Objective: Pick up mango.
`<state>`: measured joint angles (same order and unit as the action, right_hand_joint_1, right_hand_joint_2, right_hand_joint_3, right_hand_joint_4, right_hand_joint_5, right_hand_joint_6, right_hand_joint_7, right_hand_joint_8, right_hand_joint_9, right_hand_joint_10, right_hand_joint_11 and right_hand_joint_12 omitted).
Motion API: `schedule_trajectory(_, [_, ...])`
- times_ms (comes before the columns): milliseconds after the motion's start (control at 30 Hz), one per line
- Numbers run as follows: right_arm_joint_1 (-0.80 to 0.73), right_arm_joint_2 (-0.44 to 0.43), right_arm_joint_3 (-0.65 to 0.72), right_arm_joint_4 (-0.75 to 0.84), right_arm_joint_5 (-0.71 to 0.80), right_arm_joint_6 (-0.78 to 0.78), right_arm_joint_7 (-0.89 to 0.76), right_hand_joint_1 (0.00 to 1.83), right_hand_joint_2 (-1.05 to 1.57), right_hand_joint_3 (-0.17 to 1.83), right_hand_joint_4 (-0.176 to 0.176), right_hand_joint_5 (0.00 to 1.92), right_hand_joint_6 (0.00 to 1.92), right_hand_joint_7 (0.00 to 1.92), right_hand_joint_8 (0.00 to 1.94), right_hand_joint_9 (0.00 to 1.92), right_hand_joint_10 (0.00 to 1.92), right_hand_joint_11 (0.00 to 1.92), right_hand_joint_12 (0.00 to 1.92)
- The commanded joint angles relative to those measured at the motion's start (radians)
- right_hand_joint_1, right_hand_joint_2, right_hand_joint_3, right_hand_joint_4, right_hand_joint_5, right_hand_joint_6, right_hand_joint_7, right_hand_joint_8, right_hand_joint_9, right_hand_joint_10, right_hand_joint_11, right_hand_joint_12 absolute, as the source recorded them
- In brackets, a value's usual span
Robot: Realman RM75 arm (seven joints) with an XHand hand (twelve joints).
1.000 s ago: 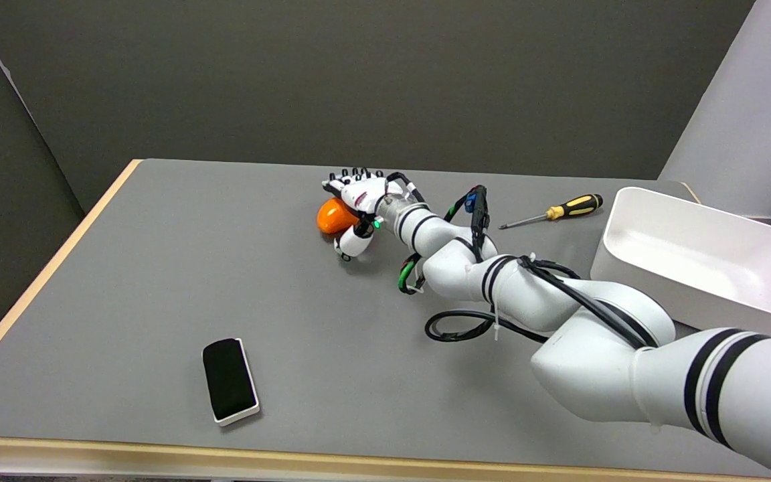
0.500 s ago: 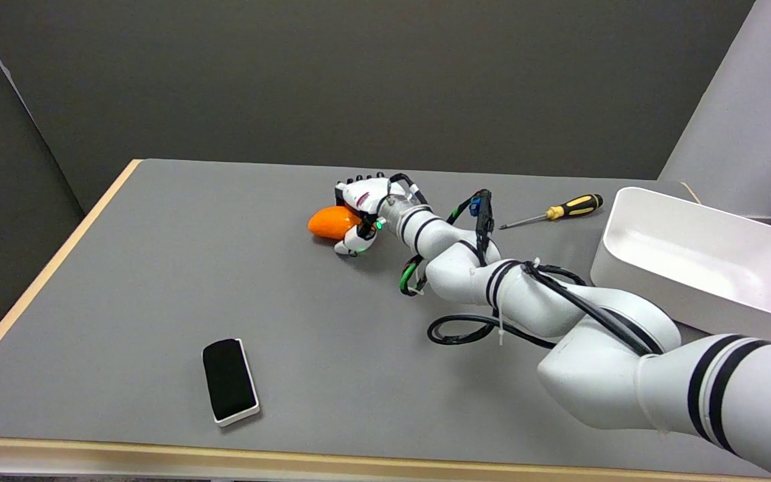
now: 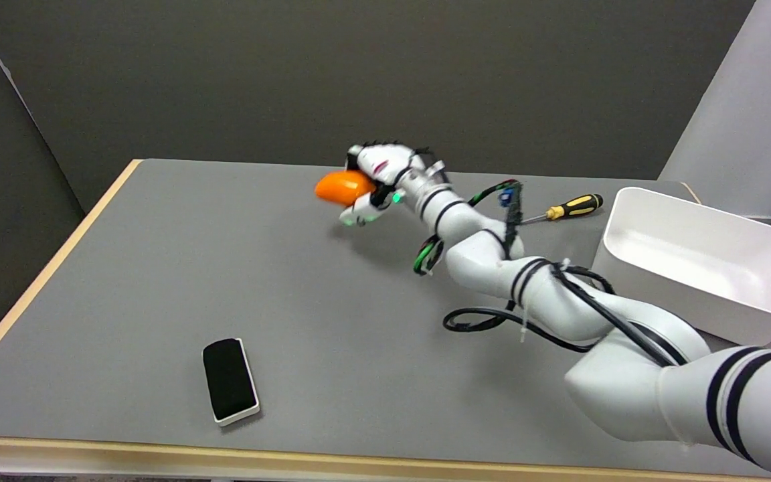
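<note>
Mango [image 3: 340,187], bright orange, smooth and glossy, rounded with a tapering end that sticks out to the left, sits in the grip of the robot hand [image 3: 372,182]. The fingers wrap over its top while the thumb presses from below. It hangs in the air above the far middle of the grey counter [image 3: 158,281], a soft shadow beneath it. A screwdriver [image 3: 563,210] lies by a white bin [image 3: 700,264] on the right, and a black eraser [image 3: 229,379] rests near the front edge.
</note>
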<state>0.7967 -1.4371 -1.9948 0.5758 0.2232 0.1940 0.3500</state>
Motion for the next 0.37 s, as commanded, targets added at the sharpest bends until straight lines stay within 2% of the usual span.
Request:
schedule_trajectory(33, [-0.394,0.389,0.321,0.594,0.647,0.345,-0.006,1.17,1.18,0.22,-0.176,0.63,1.5,0.69,1.52,0.81,1.36,0.56,1.92])
schedule_trajectory(133, [-0.53,0.469,0.35,0.631,0.799,0.461,-0.006,1.17,1.17,0.26,-0.176,0.63,1.51,0.69,1.53,0.8,1.39,0.56,1.92])
schedule_trajectory(200, [-0.674,0.536,0.365,0.647,0.903,0.601,-0.005,1.17,1.17,0.26,-0.176,0.63,1.51,0.69,1.53,0.79,1.39,0.55,1.92])
schedule_trajectory(367, [-0.907,0.573,0.373,0.65,1.064,0.864,0.002,1.17,1.17,0.26,-0.176,0.63,1.51,0.69,1.54,0.8,1.4,0.56,1.92])
